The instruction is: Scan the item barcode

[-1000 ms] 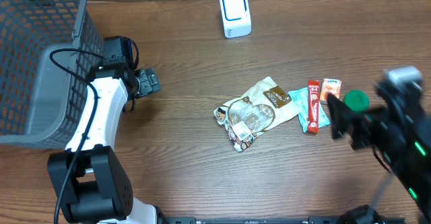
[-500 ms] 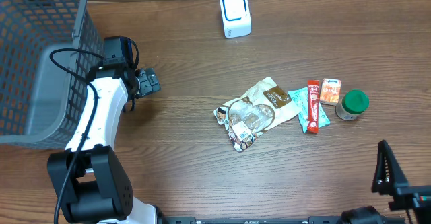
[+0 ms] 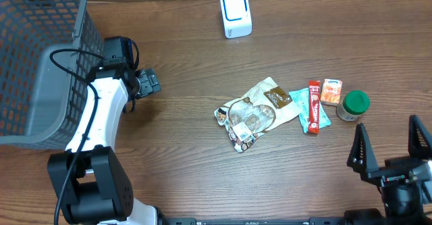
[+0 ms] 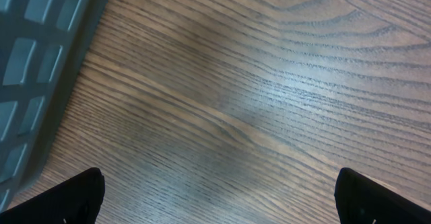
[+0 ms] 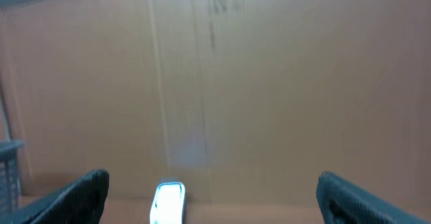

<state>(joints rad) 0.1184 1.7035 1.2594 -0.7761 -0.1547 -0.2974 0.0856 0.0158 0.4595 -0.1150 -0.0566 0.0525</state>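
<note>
Cream-coloured crinkled snack pouch with a brown label [image 3: 253,113] lies right of the frame's centre in the overhead view, the largest of five small goods clustered there. Beside its right edge lie one teal flat packet [image 3: 298,97], one red stick sachet [image 3: 314,106] resting across the teal one, one small orange packet [image 3: 331,90] and one round green-lidded jar [image 3: 354,105] standing farthest right.

One white box-shaped barcode scanner [image 3: 235,13] stands at upper centre, well apart from the cluster; the right wrist view shows it blurred at the bottom edge.

Of the two grippers, the right gripper [image 3: 386,134] sits at lower right, below the jar, fingers spread wide and holding nothing. The left gripper [image 3: 150,82] is at centre left, its jaws likewise wide apart over bare brown wooden table [image 3: 202,178].

One grey plastic lattice basket [image 3: 81,22] fills the upper left.
</note>
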